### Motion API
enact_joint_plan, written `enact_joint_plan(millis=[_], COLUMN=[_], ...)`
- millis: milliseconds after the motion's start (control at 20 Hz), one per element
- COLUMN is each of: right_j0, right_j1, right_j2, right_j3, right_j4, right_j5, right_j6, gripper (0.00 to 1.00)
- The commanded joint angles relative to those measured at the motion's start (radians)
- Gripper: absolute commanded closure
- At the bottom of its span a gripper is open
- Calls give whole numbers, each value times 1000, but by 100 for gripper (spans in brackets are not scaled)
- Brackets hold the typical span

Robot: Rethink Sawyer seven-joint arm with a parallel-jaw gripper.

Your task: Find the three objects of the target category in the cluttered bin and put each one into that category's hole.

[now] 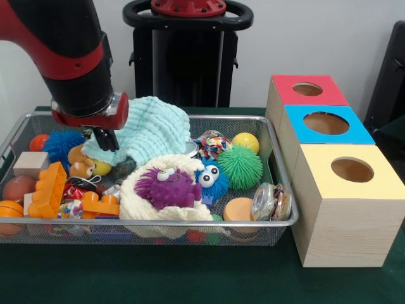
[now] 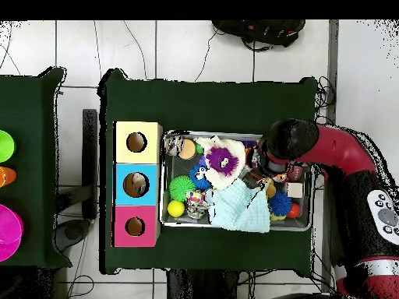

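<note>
The wire mesh bin (image 1: 278,152) lies on the green table, full of toys; it also shows in the overhead view (image 2: 234,227). My gripper (image 1: 104,139) hangs low over the bin's left part, at the left edge of a light teal cloth (image 1: 152,126). The bin also holds a purple spiky toy with eyes (image 1: 168,187) on a cream fuzzy cloth (image 1: 136,202), a green spiky ball (image 1: 240,166), a yellow ball (image 1: 245,142), a blue spiky ball (image 1: 63,144) and orange bricks (image 1: 49,190). In the overhead view the arm (image 2: 292,140) hides the gripper.
Three wooden boxes, each with a round hole, stand in a row right of the bin: red top (image 1: 308,90), blue top (image 1: 326,123), yellow top (image 1: 352,170). The robot's pedestal (image 1: 188,57) stands behind the bin. Coloured things (image 2: 6,233) lie on a second table.
</note>
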State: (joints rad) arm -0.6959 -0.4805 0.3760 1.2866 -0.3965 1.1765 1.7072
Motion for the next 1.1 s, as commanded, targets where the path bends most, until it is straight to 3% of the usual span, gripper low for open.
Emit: enact_joint_plan(millis=[50, 450, 650, 850, 900, 1100], right_j0=[-11, -24, -36, -49, -48, -54], right_j1=[48, 53, 16, -8, -14, -17], right_j2=[21, 0, -9, -11, -21, -26], right_j3=[-64, 86, 204, 273, 291, 315], right_j4=[28, 7, 3, -6, -4, -3], right_j5=[72, -125, -234, -328, -350, -384], right_j6=[-56, -11, 29, 34, 37, 39], gripper=[100, 100, 100, 100, 0, 0])
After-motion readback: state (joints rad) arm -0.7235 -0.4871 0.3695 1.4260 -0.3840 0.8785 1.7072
